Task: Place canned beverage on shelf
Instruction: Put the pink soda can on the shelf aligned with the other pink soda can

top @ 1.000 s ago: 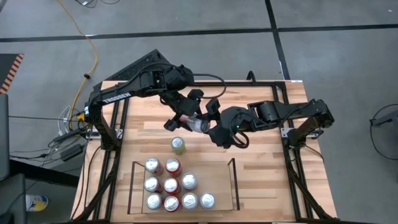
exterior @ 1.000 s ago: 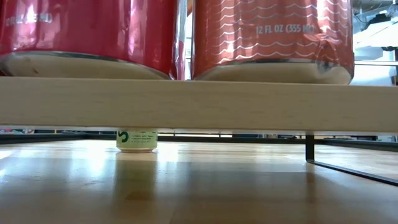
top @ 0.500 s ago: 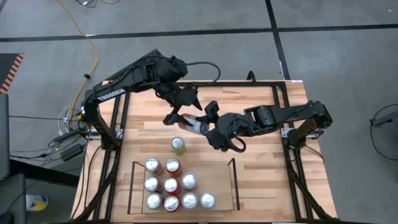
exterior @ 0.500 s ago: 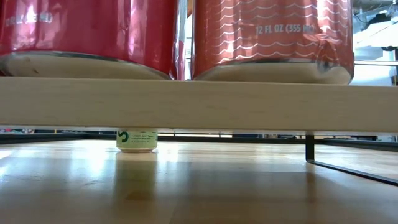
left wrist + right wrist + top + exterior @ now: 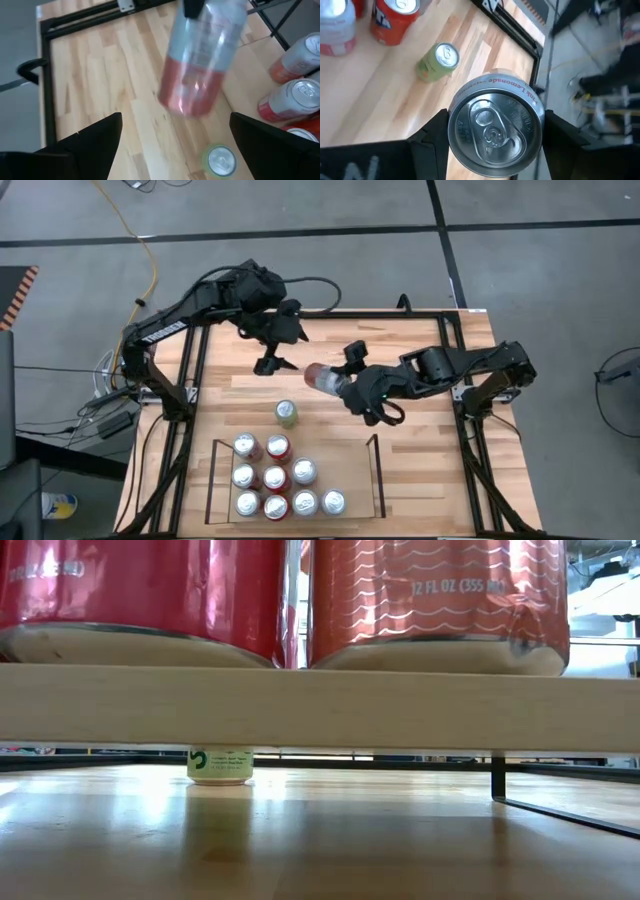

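Above mid-bench, right end effector clamped on a pink can lying sideways, rim text reading "Pink Lemonade"; left end effector spread wide, holding nothing, just to the left; shelf near, red cans marked "12 FL OZ (355 mL)"; green can beside it.

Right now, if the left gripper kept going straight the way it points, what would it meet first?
Probably the pink can held by the right gripper. It lies right ahead of the open left gripper, clear of its fingers. Depth is unclear; the green can sits below that line.
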Controlling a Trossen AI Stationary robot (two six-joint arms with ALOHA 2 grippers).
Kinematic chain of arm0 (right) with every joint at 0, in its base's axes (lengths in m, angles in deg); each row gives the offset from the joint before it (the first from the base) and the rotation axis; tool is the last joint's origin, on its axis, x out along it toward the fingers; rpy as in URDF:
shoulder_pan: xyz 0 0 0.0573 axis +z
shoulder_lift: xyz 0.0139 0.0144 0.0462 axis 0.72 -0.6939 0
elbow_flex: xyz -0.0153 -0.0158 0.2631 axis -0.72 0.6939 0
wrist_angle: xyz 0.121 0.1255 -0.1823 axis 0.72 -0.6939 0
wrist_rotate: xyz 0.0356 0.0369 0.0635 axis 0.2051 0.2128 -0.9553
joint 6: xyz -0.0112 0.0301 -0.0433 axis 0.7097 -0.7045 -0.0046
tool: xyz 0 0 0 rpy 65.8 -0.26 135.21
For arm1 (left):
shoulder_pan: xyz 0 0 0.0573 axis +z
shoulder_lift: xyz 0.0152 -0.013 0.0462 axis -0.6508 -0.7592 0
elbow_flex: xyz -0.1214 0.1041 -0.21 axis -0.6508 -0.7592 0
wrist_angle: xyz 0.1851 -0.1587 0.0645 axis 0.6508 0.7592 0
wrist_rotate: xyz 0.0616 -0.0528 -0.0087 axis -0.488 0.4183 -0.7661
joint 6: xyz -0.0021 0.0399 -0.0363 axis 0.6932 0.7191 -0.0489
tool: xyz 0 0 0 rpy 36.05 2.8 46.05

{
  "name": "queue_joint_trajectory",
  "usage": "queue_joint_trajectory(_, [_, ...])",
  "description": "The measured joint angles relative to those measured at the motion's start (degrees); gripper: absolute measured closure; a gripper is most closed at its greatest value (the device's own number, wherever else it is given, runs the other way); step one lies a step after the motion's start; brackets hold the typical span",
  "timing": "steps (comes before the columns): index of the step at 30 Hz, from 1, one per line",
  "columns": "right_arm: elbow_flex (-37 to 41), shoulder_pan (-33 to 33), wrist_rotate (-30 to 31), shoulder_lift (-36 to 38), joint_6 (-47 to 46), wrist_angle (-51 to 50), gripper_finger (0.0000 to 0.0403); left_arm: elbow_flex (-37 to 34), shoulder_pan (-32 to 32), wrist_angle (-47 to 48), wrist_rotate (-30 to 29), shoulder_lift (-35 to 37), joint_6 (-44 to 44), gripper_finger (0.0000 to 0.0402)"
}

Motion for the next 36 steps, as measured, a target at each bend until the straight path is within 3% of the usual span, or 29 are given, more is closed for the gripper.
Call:
queue_joint_trajectory(8, [-4.53,0.04,-4.42,0.15,-20.41,-13.88,0.0179,0.0,-0.01,0.62,-1.09,4.56,-3.01,0.0047])
queue_joint_trajectory(16, [-4.52,0.53,-12.97,-1.3,-31.11,-16.25,0.018,0.0,-0.01,1.03,-1.03,5.83,-6.18,0.0047])
queue_joint_trajectory(22, [-7.61,1.2,-14.73,-5.32,-33.31,-20.06,0.018,-0.02,-0.01,2.24,-1.04,5.83,-5.75,0.0047])
queue_joint_trajectory(30, [-25.72,1.37,-18.38,-17.38,-31.23,-30.26,0.0178,-0.04,-0.01,3.14,-2.33,5.83,-5.53,0.0047])
queue_joint_trajectory(36, [-24.49,1.7,-21.7,-18.7,-35.18,-31.54,0.0177,-0.04,-0.01,5.85,-4.07,5.83,-3.51,0.0047])
